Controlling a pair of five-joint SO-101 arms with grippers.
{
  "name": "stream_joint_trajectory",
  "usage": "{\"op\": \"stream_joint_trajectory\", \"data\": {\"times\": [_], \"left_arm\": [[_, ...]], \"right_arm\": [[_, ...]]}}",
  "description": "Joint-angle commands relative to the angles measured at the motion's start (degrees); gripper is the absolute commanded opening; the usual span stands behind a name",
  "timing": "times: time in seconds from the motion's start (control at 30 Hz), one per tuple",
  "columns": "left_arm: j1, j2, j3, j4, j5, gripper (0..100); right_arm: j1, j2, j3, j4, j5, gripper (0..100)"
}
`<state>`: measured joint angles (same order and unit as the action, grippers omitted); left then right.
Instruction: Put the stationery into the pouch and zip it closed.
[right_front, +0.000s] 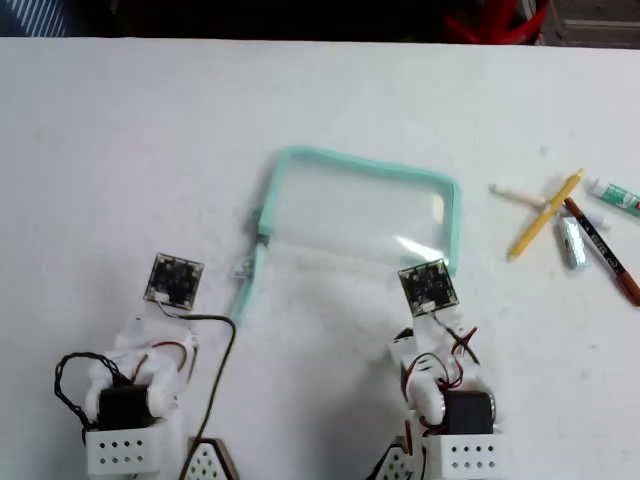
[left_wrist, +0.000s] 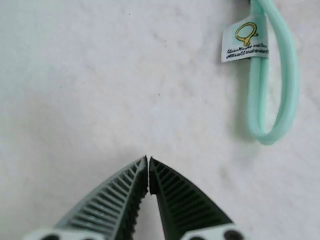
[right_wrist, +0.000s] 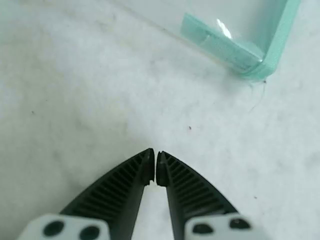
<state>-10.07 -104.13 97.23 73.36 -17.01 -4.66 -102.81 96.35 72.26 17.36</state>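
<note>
From above, one clear, green-edged pouch (right_front: 355, 215) is seen lying flat at the middle of the desk (right_front: 150, 130). Five pieces of stationery (right_front: 545, 215) are counted well to its right, outside it; the outermost is cut off by the frame. Whether the zip is open cannot be made out.

In the left wrist view, the left gripper (left_wrist: 148, 165) is pinched together on nothing; one green loop (left_wrist: 272, 90) with one white label (left_wrist: 245, 42) lies near, partly cropped.

In the right wrist view, the right gripper (right_wrist: 154, 161) is likewise drawn together, empty; one pouch corner is seen nearby, the rest cropped.

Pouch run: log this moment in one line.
pouch: empty | stationery: loose, apart from pouch | left gripper: shut, empty | right gripper: shut, empty | task: not started
</note>
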Motion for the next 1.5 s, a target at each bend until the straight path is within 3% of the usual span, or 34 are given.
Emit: {"op": "stream_joint_trajectory", "data": {"times": [0.0,1.47], "left_arm": [[-0.13,-0.48,-0.26,0.44,-0.53,3],[2.07,-0.48,-0.26,0.44,-0.53,3]], "right_arm": [[-0.22,-0.40,0.44,0.31,0.18,2.0],[-0.57,-0.40,0.44,0.31,0.09,1.9]]}}
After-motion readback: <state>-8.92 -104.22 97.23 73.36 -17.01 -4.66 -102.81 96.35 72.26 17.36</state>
